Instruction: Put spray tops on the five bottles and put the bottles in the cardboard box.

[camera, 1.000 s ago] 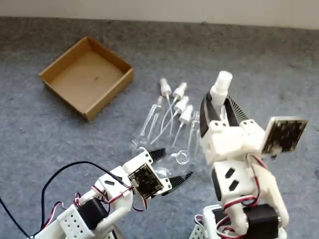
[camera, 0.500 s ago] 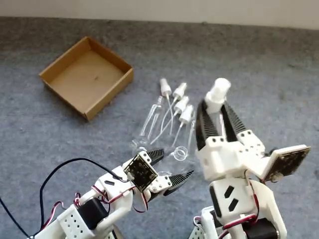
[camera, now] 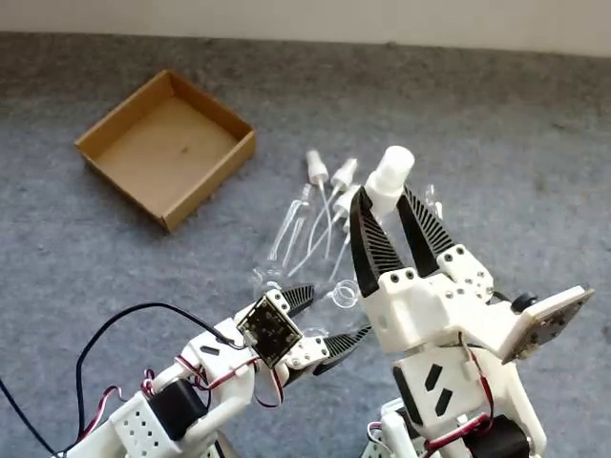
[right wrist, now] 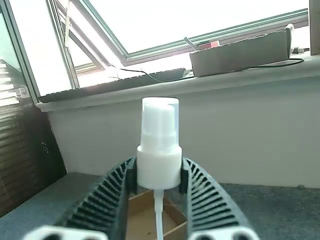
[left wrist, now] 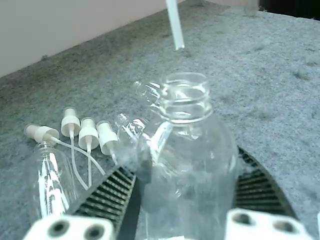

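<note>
Step in hand: capping the first bottle. The left gripper (camera: pixel 332 313), near the front edge of the bench (camera: pixel 535 114), is clenched on a clear bottle (left wrist: pixel 187 150). It grasps the bottle by the body, with the open neck uppermost and free between the jaws. The right gripper (camera: pixel 384 196), raised above the middle of the bench, is closed on a spray top (right wrist: pixel 159 145). Its fingers pinch the white collar, the head points up and the dip tube (left wrist: pixel 175 25) hangs below. In the left wrist view the end of the tube hangs above the bottle's mouth, apart from it and not yet inside.

Four loose spray tops (left wrist: pixel 89 132) lie side by side at the middle of the bench, among other uncapped bottles (left wrist: pixel 47 175) that lie on their sides. The number of these bottles cannot be told. The cardboard box (camera: pixel 167 143) sits toward the far left corner of the bench with nothing in it.

By this reading the task is at its start: no bottle is capped and none is boxed.

The next move calls for lining the thin tube up with the narrow neck and lowering it in. The collar must then be seated on the thread while the left gripper holds the bottle upright. The tube looks flexible, so a slight offset may make it catch on the rim.
</note>
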